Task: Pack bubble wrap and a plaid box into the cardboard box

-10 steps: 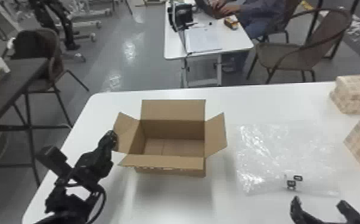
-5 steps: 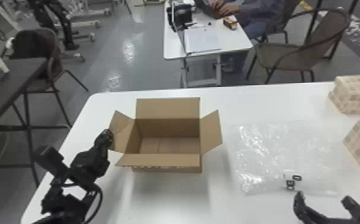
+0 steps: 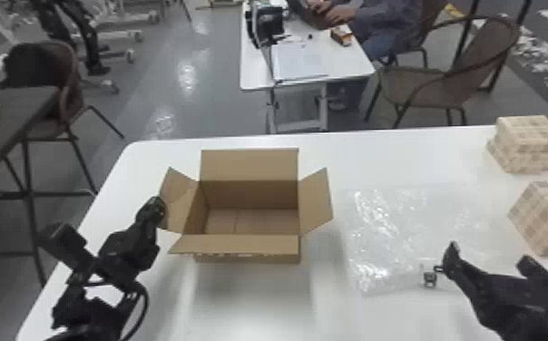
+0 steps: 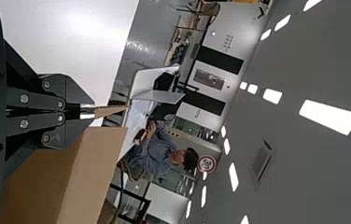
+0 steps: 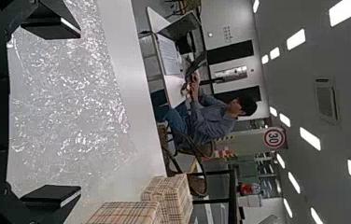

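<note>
White table [image 3: 391, 158] runs out of view; left gripper [image 3: 156, 207] pinches a flap [image 3: 178, 197], right gripper [image 3: 489, 255] gapes empty.

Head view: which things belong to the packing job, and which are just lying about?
For the job:
- open cardboard box
- bubble wrap
- plaid boxes, only one needed

Just about:
- papers on the far table
- brown chair

Office-like lab with desk [image 3: 354, 63] and chairs [image 3: 413, 88]
</note>
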